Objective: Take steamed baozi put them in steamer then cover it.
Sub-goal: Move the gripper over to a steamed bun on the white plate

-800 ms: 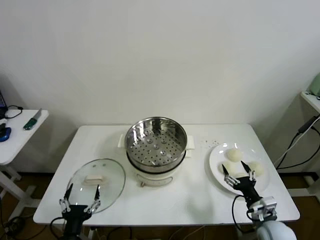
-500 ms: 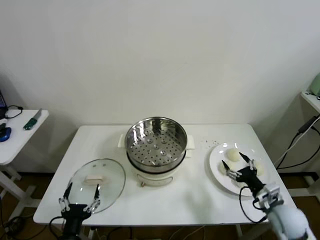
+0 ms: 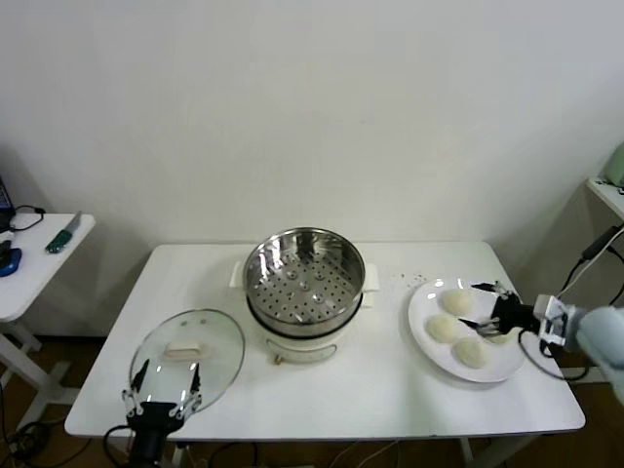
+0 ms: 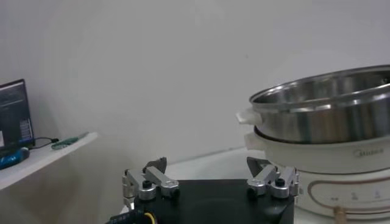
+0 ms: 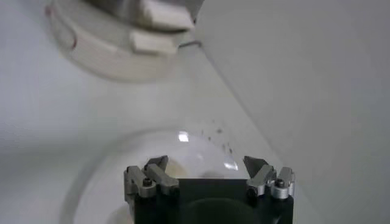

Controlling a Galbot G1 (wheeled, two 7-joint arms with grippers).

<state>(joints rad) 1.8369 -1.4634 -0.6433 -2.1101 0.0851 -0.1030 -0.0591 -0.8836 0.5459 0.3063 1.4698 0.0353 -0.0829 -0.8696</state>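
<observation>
On the left, the left hand (image 3: pixel 164 383) hangs at the near edge of the surface (image 3: pixel 322 390), fingers spread wide and holding nothing, just in front of the glass lid (image 3: pixel 187 357) that lies flat with its pale knob up. The lid looks rigid, smooth and breakable; my guess is that the knob is the only sound place to take it, and it should go down level.

In the middle stands the steamer (image 3: pixel 303 278), steel basket on its white pot base, perforated floor bare, no bun in it yet.

To the right is the plate (image 3: pixel 419 302) with four baozi (image 3: pixel 444 327) on it, near each other. The right hand (image 3: pixel 485 304) reaches in from the right over the plate, fingers fully apart and empty, poised about the far-right bun, which it partly hides. Whether a fingertip touches dough I cannot tell.

The buns look soft, light and smooth-skinned, likely to dent or tear under a hard pinch. I would close gently across the widest part of one, from the sides, low enough that it does not slip out.
</observation>
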